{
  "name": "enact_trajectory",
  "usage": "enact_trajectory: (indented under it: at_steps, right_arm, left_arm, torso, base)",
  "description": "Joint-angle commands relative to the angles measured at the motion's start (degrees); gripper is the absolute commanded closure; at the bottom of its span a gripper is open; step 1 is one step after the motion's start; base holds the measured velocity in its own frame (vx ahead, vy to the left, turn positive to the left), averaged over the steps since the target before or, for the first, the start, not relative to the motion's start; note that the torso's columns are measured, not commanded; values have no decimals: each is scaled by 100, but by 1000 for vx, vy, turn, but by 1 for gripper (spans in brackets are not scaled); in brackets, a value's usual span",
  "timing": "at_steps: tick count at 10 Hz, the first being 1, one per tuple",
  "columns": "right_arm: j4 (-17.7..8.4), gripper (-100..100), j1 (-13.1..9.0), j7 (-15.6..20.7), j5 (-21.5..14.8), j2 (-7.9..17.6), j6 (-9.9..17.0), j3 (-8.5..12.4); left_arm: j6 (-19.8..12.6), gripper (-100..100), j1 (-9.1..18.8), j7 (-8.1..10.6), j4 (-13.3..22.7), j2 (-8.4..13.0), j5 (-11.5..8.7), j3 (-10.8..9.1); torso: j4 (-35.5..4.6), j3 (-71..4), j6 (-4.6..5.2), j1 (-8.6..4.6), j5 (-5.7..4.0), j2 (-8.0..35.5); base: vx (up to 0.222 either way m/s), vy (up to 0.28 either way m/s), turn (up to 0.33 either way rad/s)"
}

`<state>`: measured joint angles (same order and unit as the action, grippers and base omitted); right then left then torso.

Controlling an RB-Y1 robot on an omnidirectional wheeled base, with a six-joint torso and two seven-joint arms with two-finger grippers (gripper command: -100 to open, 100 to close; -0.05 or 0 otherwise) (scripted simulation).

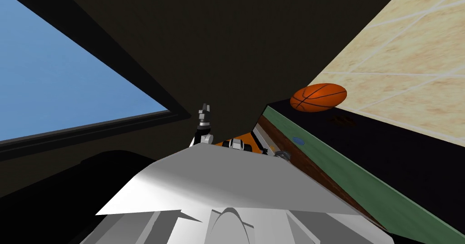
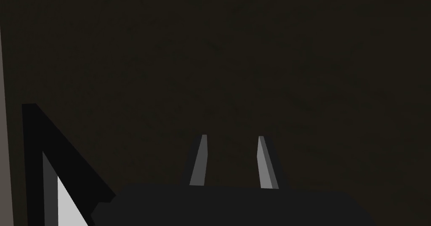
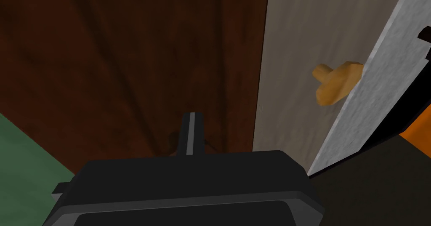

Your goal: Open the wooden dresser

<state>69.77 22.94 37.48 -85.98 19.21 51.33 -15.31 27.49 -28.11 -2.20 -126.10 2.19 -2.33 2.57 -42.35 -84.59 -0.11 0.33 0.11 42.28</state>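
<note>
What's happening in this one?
The right claw, blades shut together, is at the dresser's dark brown wooden front, beside a pale panel with a tan knob. Whether it grips a handle cannot be told. The left claw hangs open above the dark floor. A basketball sits on the dresser's black top.

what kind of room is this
Probably a bedroom or playroom in a house, though that is a guess: a dark brown wooden dresser, an orange basketball close by, and a blue-topped piece of furniture with a black edge.
</note>
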Motion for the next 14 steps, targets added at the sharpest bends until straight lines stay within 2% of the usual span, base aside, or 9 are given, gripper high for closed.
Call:
enact_trajectory:
  at_steps: [1, 2, 3, 5, 11, 12, 13, 14]
  right_arm:
    - [149, 100, 79, 85, -23, -65, 14, -55]
    - [114, 100, 59, 62, -22, -56, 15, -46]
    - [219, -100, -78, -47, 151, -116, -21, 36]
    - [334, -100, -232, -176, 345, -175, -64, 133]
    - [685, -100, -693, -562, 927, -352, -192, 425]
    - [629, -100, -659, -552, 845, -359, -160, 380]
    - [480, -100, -709, -705, 804, -347, -160, 390]
    - [537, -100, -699, -627, 829, -351, -165, 390]
  left_arm:
    - [-1, 0, -3, 2, 5, 3, 6, 23]
    - [-1, 0, -4, 4, 7, 6, 10, 39]
    - [-1, 0, -4, 5, 7, 8, 12, 46]
    - [-1, 0, -5, 5, 7, 10, 12, 46]
    - [-1, 0, -4, 5, 8, 9, 12, 46]
    - [-1, 0, -4, 5, 8, 9, 12, 46]
    - [-1, 0, -4, 5, 7, 9, 12, 46]
    - [-1, 0, -5, 5, 7, 10, 12, 45]
  torso:
    - [-1, 0, -8, 37, 7, 0]
    - [2, -3, -8, 37, 9, -4]
    - [7, -9, -1, -19, -3, -16]
    - [8, -3, 9, -55, -18, -9]
    - [6, 3, 11, -32, -11, 1]
    - [7, 1, 11, -32, -11, -2]
    - [8, -1, 11, -34, -11, -5]
    - [11, -9, 10, -56, -16, -20]
  base:
    - [-61, 181, -17]
    - [-34, 76, -15]
    - [-24, 19, -70]
    - [-26, 5, -64]
    - [-27, 4, -53]
    - [-9, 4, -8]
    - [49, -67, 42]
    - [33, -46, 17]
